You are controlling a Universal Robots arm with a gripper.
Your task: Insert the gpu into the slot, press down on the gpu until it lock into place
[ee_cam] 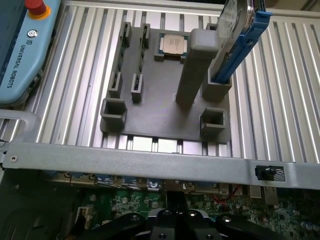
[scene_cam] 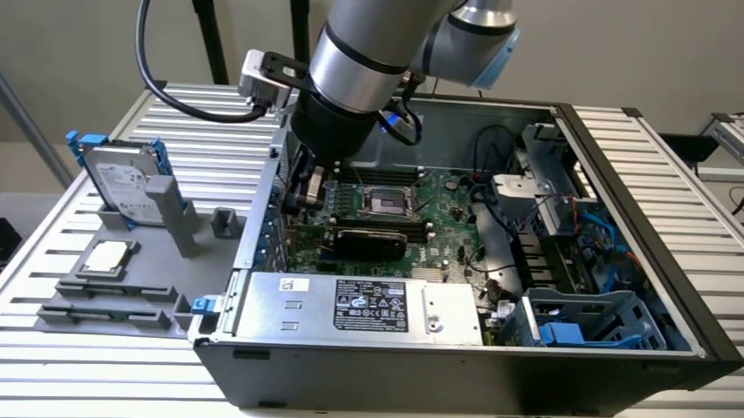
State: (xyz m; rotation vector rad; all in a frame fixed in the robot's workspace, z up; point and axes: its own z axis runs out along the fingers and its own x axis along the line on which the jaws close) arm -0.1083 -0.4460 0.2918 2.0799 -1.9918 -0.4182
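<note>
The arm (scene_cam: pixel 361 43) enters at the top centre of the exterior frame and slants down toward the left of centre. Its silver tube ends in a black band. A grey joint (scene_cam: pixel 483 43) with a pale blue cap sits just to the exterior view's right of it. Below the band the black wrist (scene_cam: pixel 331 122) points almost straight down. A small grey-and-black block (scene_cam: pixel 265 77) is fixed to the wrist's side, toward the upper left, with a black cable (scene_cam: pixel 143 43) looping from it. The end effector (scene_cam: pixel 306 187) hangs under the wrist, left of the frame's centre, mostly hidden by the arm. In the wrist view its black linkages (ee_cam: pixel 122 222) spread to both sides. Its fingers are closed together.
</note>
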